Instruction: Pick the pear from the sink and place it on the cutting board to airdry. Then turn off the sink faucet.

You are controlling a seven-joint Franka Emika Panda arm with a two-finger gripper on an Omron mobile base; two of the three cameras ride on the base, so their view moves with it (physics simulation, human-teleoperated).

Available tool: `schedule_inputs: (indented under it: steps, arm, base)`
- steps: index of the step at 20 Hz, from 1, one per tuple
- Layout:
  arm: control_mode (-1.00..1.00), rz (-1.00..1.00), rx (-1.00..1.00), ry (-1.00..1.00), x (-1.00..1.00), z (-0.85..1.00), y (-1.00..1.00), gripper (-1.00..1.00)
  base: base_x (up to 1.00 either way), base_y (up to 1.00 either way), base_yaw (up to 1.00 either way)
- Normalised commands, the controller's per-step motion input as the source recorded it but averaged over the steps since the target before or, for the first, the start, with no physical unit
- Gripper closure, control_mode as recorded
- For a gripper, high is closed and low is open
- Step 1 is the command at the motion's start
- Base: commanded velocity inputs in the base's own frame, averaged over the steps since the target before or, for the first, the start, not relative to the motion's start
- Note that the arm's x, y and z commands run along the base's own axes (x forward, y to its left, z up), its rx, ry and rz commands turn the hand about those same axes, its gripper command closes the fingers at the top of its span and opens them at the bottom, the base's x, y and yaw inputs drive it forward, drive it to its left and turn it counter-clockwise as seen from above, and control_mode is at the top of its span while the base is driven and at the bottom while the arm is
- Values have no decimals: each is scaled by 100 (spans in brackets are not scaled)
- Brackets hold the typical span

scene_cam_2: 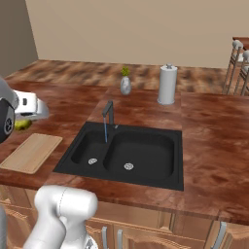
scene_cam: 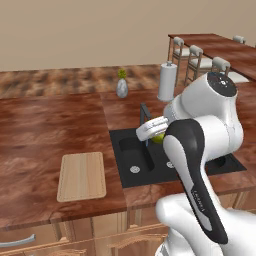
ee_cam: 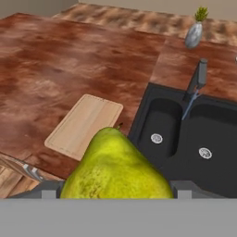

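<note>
Yellow-green pear [ee_cam: 115,169] pinched in our gripper [ee_cam: 115,192], lifted clear of the black sink [ee_cam: 194,152] and not yet over the cutting board [ee_cam: 85,125].

We carry it high, we judge, to clear the counter on the way to the board, which lies just left of the sink. Our hand view shows the fruit held between the fingers and the sink faucet [ee_cam: 198,76] running a thin blue stream; the left base view shows just a sliver of pear behind the arm.

Even, soft rendered light; faint shadows, slightly blurry throughout.
</note>
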Motion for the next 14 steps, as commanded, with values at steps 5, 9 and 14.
schedule_inputs:
  steps: [5, 9, 14]
  arm:
    - [-100, 0, 0, 2, 0, -12, 19, 100]
    - [-100, -2, 0, 0, 0, -32, 26, 100]
    - [-100, 0, 0, 0, 1, -28, 21, 100]
  base:
    - [0, 0, 0]
    - [0, 0, 0]
    - [0, 0, 0]
